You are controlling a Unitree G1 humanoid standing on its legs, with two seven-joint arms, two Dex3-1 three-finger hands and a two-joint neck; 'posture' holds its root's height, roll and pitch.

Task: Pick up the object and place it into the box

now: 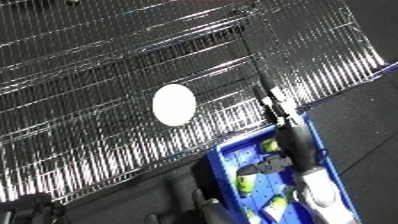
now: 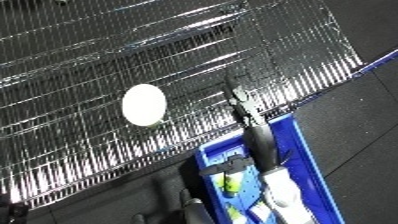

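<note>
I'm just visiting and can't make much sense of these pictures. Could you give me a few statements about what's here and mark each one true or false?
1. A white oval object lies on the wire rack. True.
2. The bin is red. False: it is blue.
3. The right hand reaches up over the rack, to the right of the white object. True.
4. The right hand is holding the white object. False: they are apart, with bare wire between them.
5. The bin is empty. False: small yellow-green things lie inside it.
</note>
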